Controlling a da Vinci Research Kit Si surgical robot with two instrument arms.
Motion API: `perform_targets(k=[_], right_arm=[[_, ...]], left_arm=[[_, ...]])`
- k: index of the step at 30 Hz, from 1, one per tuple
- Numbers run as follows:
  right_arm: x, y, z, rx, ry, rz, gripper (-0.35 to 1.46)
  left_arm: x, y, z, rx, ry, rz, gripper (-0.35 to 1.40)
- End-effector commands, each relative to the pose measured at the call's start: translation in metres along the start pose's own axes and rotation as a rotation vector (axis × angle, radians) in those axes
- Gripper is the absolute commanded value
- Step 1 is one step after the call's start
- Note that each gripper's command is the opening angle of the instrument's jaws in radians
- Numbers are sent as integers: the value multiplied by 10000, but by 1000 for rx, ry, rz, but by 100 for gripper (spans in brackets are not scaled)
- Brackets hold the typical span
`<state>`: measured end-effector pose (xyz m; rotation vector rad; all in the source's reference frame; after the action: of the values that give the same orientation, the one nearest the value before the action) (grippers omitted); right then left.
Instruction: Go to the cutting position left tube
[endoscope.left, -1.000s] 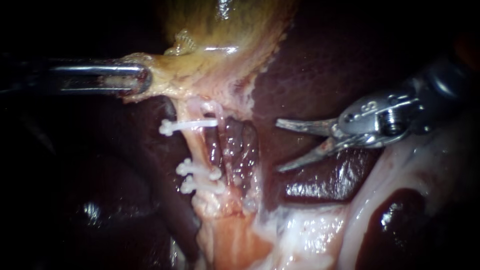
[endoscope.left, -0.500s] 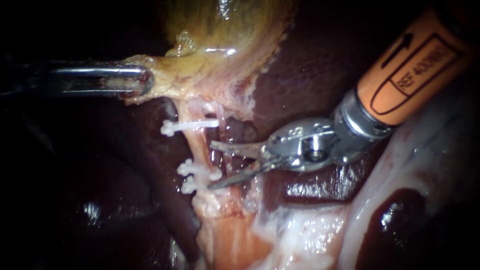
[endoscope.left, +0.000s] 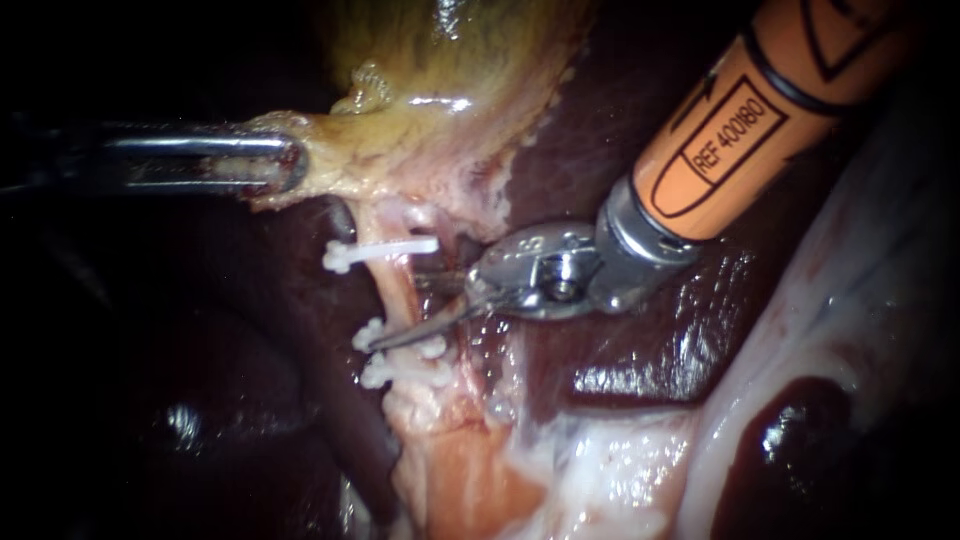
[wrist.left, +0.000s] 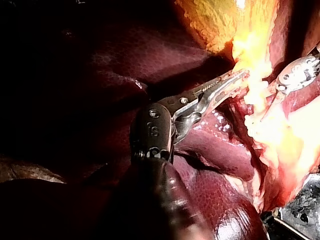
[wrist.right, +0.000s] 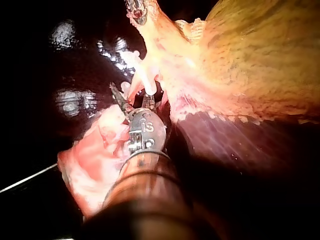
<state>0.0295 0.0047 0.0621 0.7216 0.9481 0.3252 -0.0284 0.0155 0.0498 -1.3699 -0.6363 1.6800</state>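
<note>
1. Liver (endoscope.left: 590, 160): dark bed behind and on both sides of the site. Risk: a blade tip pushed past the tube would nick it.
2. Gallbladder (endoscope.left: 450, 60): yellow, above the site. Left instrument (endoscope.left: 285, 165) has its jaws closed on the gallbladder's edge, drawing it sideways. Risk: if that hold slips, the tube slackens and shifts off the blades.
3. Right instrument (endoscope.left: 398, 312): blades apart with a moderate gap, gripping nothing. The lower blade lies across the front of the tube. The upper blade is partly hidden, so a full straddle cannot be confirmed.
4. Left tube (endoscope.left: 396, 292): pale, running down from the gallbladder, at the blades' gap.
5. Upper clip (endoscope.left: 385, 248) sits above the blades and two lower clips (endoscope.left: 405, 377) below. The lower blade tip is touching or just beside the nearer one. Risk: closing here could catch that clip or cut too close to it. Nothing else bars the way.
</note>
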Motion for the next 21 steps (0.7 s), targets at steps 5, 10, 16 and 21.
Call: perform_targets(k=[5, 10, 16, 21], right_arm=[[13, -3, 12, 67, 63, 38, 141], [25, -19, 8, 162, 125, 77, 141], [46, -42, -6, 263, 172, 111, 141], [58, -51, -13, 301, 203, 124, 141]], left_arm=[[0, 0, 1, 0, 0, 0, -35], [0, 0, 1, 0, 0, 0, -35], [0, 0, 1, 0, 0, 0, -35], [0, 0, 1, 0, 0, 0, -35]])
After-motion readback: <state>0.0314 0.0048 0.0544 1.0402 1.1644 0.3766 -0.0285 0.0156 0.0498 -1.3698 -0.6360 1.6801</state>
